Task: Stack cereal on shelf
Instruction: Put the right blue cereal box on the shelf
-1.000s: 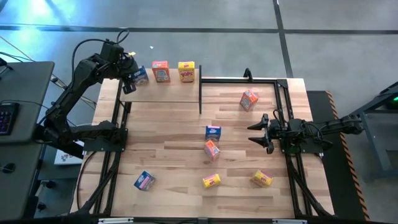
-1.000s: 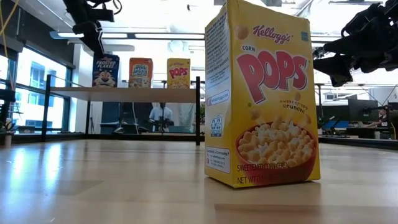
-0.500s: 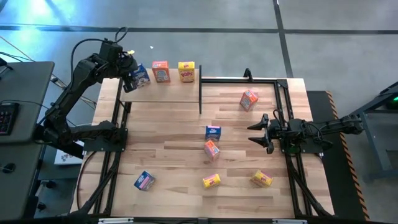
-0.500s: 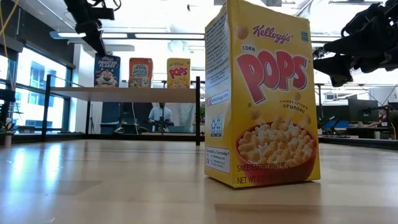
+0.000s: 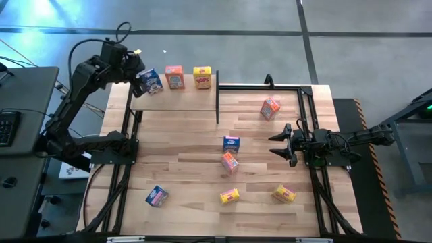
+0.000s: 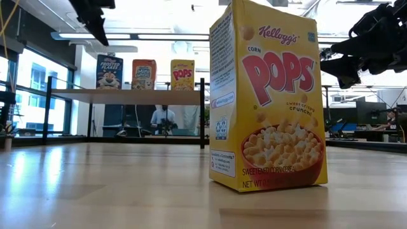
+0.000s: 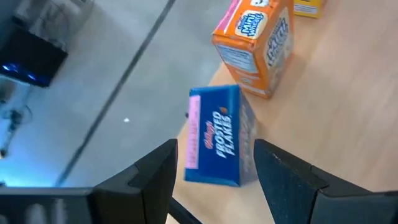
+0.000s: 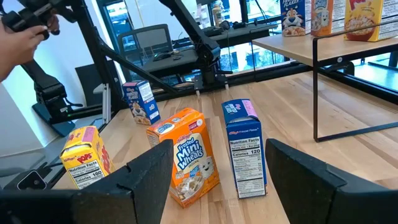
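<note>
Cereal: I see blue box (image 5: 152, 80), orange (image 5: 174, 77), yellow (image 5: 202, 77) upright in row on shelf (image 5: 177, 100). Left tool (image 5: 137, 75) released, just beside blue box. Right tool (image 5: 279, 142) open, over worktop (image 5: 202, 169), near loose boxes.

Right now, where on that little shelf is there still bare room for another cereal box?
The shelf is bare along its near strip, in front of the blue box, the orange box and the yellow box. Its far-left end is crowded, with the left gripper open beside the blue box.
</note>
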You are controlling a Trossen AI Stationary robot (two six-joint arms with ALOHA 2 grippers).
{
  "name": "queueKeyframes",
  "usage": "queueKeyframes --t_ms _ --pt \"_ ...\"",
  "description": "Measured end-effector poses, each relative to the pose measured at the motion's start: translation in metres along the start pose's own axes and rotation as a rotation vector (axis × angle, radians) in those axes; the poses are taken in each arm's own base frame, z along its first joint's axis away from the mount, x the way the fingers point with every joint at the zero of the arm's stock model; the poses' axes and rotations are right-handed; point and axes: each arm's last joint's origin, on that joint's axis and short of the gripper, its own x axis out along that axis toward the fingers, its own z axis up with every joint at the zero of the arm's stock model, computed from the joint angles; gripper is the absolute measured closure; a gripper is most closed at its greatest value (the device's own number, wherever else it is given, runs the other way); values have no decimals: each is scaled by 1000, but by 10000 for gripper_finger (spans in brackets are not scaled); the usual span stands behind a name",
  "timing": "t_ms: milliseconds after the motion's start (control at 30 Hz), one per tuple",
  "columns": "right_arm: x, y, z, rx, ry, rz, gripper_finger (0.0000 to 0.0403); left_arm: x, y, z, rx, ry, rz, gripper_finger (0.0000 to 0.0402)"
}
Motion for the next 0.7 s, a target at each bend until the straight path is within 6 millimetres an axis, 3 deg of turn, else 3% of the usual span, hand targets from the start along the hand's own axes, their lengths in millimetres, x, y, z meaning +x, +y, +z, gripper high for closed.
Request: queueKeyframes --t_ms 367,700 --pt "0 0 0 0 0 0 155 -15 -22 -2 -104 -1 -79 198" --pt "0 0 0 0 0 0 155 7 -54 -7 -122 111 -119 198"
